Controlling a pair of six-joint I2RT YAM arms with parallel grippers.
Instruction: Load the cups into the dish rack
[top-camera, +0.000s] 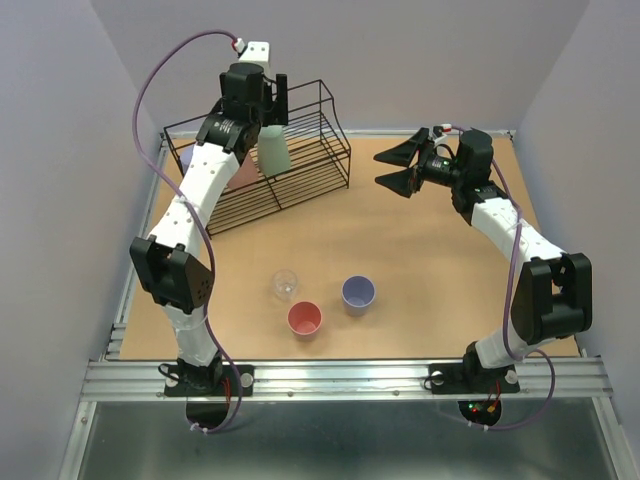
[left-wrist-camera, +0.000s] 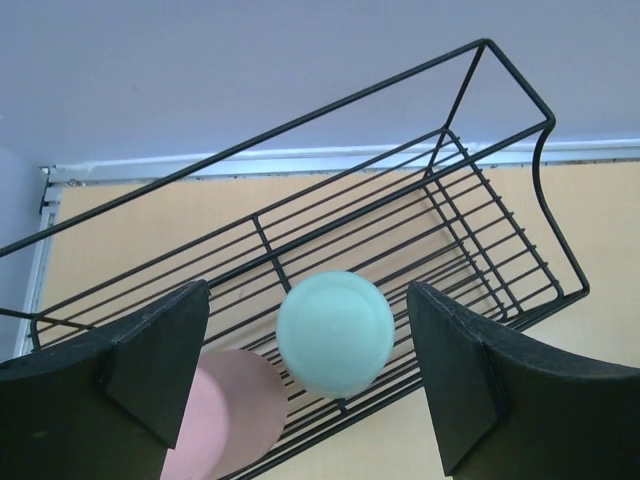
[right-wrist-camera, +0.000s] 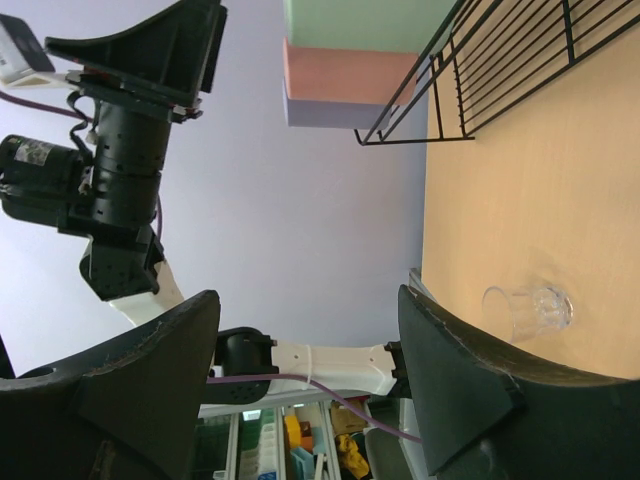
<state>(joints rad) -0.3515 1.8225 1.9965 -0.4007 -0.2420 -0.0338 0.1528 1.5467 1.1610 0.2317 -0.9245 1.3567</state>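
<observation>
The black wire dish rack (top-camera: 310, 150) stands at the back left. In it a sage green cup (top-camera: 274, 150) stands upside down, with a salmon-pink cup (top-camera: 243, 172) beside it and a lavender cup (top-camera: 186, 157) mostly hidden behind my left arm. My left gripper (top-camera: 272, 105) is open just above the green cup. In the left wrist view the green cup's base (left-wrist-camera: 335, 332) shows between my spread fingers, untouched, with the pink cup (left-wrist-camera: 235, 410) to its left. A clear cup (top-camera: 285, 284), a pink cup (top-camera: 305, 319) and a lavender cup (top-camera: 358, 293) stand upright on the table. My right gripper (top-camera: 400, 165) is open and empty.
The right wrist view shows the rack's end (right-wrist-camera: 500, 70), the three racked cups stacked in colour bands (right-wrist-camera: 340, 72), the clear cup (right-wrist-camera: 528, 310) and my left arm (right-wrist-camera: 120, 150). Grey walls close in the tan table (top-camera: 440, 300) on three sides.
</observation>
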